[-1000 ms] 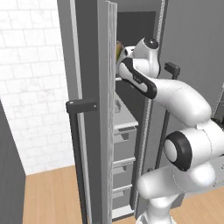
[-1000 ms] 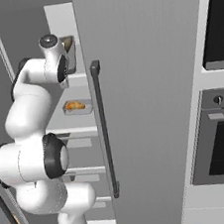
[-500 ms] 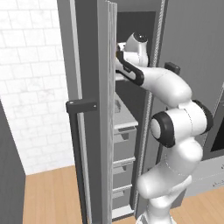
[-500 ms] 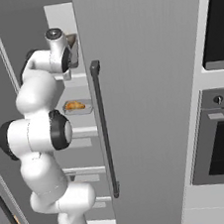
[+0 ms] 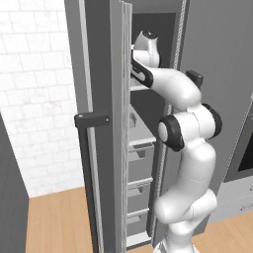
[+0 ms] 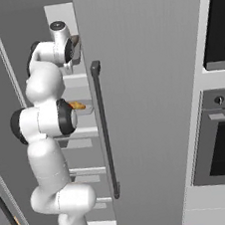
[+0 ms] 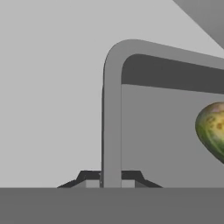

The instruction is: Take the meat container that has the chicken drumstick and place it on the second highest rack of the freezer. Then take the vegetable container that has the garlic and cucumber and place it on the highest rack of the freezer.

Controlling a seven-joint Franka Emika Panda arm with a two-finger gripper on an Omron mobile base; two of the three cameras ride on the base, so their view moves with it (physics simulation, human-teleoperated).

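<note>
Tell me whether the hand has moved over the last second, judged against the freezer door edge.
Yes. In the left base view the hand has pushed further left, past the freezer door edge, deeper into the compartment.

The left base view looks from behind the arm's left side, forward and slightly down, past the edge of the open door (image 5: 121, 123) into the freezer (image 5: 148, 99). The right base view faces the same cabinet from the other side, so the freezer (image 6: 70, 80) interior appears as a narrow strip left of a broad grey door front (image 6: 148, 104) (with an oven (image 6: 223, 140) beyond). Both share the arm and the shelves. The hand view sits very close to a grey tray rim (image 7: 112, 109), with the cucumber (image 7: 212, 129) end at its right edge.
</note>
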